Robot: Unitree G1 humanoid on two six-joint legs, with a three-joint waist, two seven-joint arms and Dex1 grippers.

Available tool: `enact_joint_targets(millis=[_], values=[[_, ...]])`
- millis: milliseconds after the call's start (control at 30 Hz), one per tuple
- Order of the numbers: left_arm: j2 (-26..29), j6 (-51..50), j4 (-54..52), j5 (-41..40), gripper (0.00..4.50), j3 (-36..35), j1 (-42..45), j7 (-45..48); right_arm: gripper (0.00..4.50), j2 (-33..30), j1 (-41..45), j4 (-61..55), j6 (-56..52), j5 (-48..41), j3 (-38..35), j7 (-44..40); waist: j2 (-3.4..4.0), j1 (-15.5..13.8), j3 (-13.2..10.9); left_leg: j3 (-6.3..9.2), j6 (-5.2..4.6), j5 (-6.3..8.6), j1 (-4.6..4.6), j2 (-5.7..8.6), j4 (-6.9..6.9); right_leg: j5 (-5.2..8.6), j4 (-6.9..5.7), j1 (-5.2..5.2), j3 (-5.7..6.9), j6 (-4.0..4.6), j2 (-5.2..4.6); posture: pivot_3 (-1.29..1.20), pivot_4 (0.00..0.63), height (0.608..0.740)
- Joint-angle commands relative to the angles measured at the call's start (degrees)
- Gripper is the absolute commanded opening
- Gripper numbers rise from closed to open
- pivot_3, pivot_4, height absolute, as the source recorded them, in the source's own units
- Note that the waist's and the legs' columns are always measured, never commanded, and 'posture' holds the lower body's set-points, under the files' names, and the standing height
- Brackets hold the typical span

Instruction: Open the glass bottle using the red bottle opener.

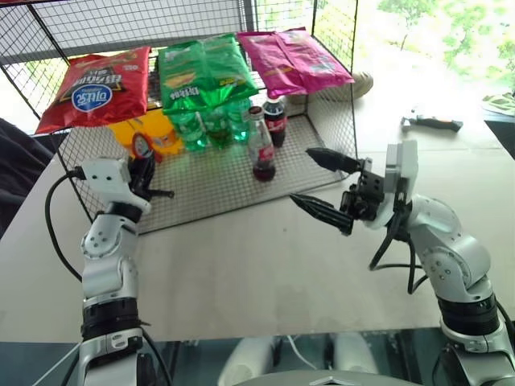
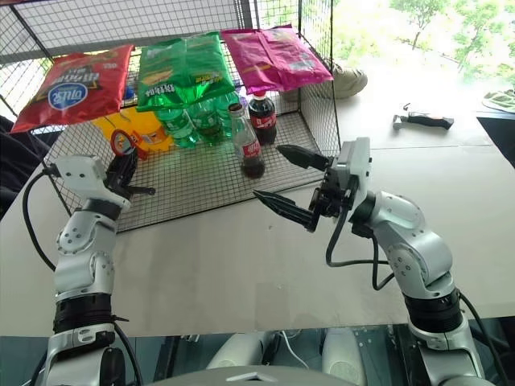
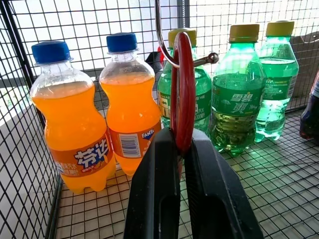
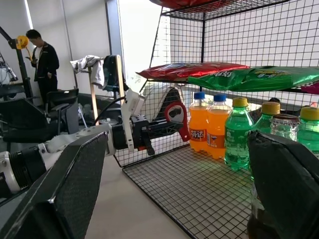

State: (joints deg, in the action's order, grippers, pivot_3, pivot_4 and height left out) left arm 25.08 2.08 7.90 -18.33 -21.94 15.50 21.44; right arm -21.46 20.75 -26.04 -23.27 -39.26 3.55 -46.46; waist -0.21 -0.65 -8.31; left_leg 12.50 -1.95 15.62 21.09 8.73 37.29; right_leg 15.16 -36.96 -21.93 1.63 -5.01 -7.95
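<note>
The red bottle opener (image 3: pixel 183 89) hangs on a metal hook (image 3: pixel 164 45) at the left side of the wire rack. My left gripper (image 3: pixel 180 139) is shut on its lower end; the same grip shows from the side in the right wrist view, on the opener (image 4: pixel 178 115). The glass bottle (image 1: pixel 260 149) stands upright on the rack's mesh floor, right of centre, capped. My right gripper (image 1: pixel 302 175) hovers open just right of the bottle, fingers pointing left, nothing between them.
A shorter cola bottle (image 1: pixel 275 121) with a red cap stands behind the glass one. Green soda bottles (image 1: pixel 209 125) and orange soda bottles (image 3: pixel 75 119) line the rack's back. Snack bags (image 1: pixel 201 72) lie on the upper shelf. A hand tool (image 1: pixel 432 122) lies on the table far right. A person (image 4: pixel 45 59) stands in the distance.
</note>
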Motion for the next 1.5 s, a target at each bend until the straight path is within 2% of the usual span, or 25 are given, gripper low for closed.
enact_joint_targets(millis=[33,267,467,700,900,1033,1267,1367,1400,1433,1467,1500], values=[[-0.34,-1.13,-5.36,-4.02,0.08,-1.55,-0.18,0.39,4.5,0.09,0.85,-0.91,1.54,0.7,0.15,-0.36,-0.01,0.0,-0.01,0.0,0.0,0.0,0.0,0.0,0.0,0.0,0.0,0.0,0.0,0.0,0.0,0.0,0.15,0.74],[-2.3,-10.78,-15.37,-17.72,0.08,-2.15,-3.08,3.42,4.5,0.57,0.41,0.36,3.07,2.62,0.1,-0.04,-0.03,0.09,-0.01,0.0,0.0,0.0,0.02,0.0,0.0,0.0,0.0,-0.03,-0.02,0.0,0.0,0.0,0.15,0.74],[-2.41,-20.74,-21.79,-30.39,0.08,-1.51,-8.38,7.77,4.5,-0.05,0.5,3.87,3.88,8.88,1.0,2.73,-0.03,0.08,-0.01,-0.09,0.0,0.0,0.02,0.0,0.0,0.0,-0.07,-0.17,-0.13,0.0,0.02,0.0,0.15,0.74],[-2.09,-32.53,-25.71,-40.61,0.08,4.07,-9.02,13.13,4.5,-2.08,1.66,3.85,-6.47,10.49,7.14,3.45,-0.04,-0.07,-0.01,-0.2,0.0,0.0,0.03,-0.02,0.0,0.0,-0.13,-0.19,-0.23,0.0,0.04,0.0,0.15,0.74],[-1.21,-39.49,-26.64,-45.35,0.08,7.62,-8.75,16.04,4.5,-3.32,5.38,3.35,-19.1,6.19,9.6,2.13,-0.06,0.21,-0.02,-0.31,-0.01,0.0,0.04,-0.04,-0.02,0.0,-0.13,-0.26,-0.38,0.0,0.07,0.0,0.15,0.74],[0.27,-45.07,-27.01,-48.36,0.08,10.98,-8.51,19.78,4.5,-4.0,9.7,4.46,-29.23,-0.19,10.68,-2.14,-0.06,0.28,-0.02,-0.38,-0.01,0.0,0.07,-0.09,-0.1,0.0,-0.13,-0.36,-0.48,0.01,0.08,0.0,0.15,0.74],[0.48,-47.14,-26.13,-48.34,0.08,12.27,-7.6,22.88,4.5,-1.46,13.13,6.94,-36.82,-5.62,10.15,-2.67,-0.06,0.19,-0.02,-0.45,-0.04,0.02,0.09,-0.09,-0.09,-0.01,-0.11,-0.39,-0.53,0.01,0.07,0.0,0.15,0.74],[0.51,-47.19,-25.6,-47.43,0.0,12.7,-7.45,23.82,3.61,0.07,13.9,7.65,-38.32,-7.64,9.23,-2.79,-0.06,0.15,-0.02,-0.47,-0.04,0.02,0.1,-0.1,-0.09,-0.01,-0.11,-0.39,-0.55,0.01,0.03,0.0,0.15,0.74],[0.47,-47.27,-25.46,-47.43,0.0,12.71,-7.44,24.09,2.93,0.34,14.05,7.82,-38.37,-7.76,9.02,-2.72,-0.06,0.12,-0.02,-0.5,-0.05,0.03,0.11,-0.1,-0.09,-0.01,-0.11,-0.42,-0.58,0.01,0.05,0.0,0.15,0.74],[0.53,-47.48,-25.36,-47.52,0.0,12.75,-7.54,24.42,2.69,0.73,14.18,8.12,-38.44,-7.93,8.61,-2.43,-0.07,0.04,-0.02,-0.52,-0.05,0.03,0.12,-0.1,-0.09,-0.01,-0.11,-0.44,-0.59,0.02,0.06,0.0,0.15,0.74],[0.61,-47.66,-25.34,-47.56,0.0,12.82,-7.68,24.75,2.13,1.11,14.26,8.34,-38.57,-8.11,8.23,-2.23,-0.07,0.04,-0.02,-0.54,-0.06,0.03,0.14,-0.1,-0.09,-0.01,-0.11,-0.5,-0.61,0.02,0.06,0.0,0.15,0.74],[0.73,-47.99,-25.41,-47.68,0.0,12.94,-7.95,25.06,1.78,1.43,14.31,8.43,-38.83,-8.41,7.86,-2.11,-0.07,0.05,-0.02,-0.55,-0.06,0.03,0.15,-0.1,-0.09,-0.01,-0.11,-0.5,-0.62,0.02,0.05,0.0,0.15,0.74]])
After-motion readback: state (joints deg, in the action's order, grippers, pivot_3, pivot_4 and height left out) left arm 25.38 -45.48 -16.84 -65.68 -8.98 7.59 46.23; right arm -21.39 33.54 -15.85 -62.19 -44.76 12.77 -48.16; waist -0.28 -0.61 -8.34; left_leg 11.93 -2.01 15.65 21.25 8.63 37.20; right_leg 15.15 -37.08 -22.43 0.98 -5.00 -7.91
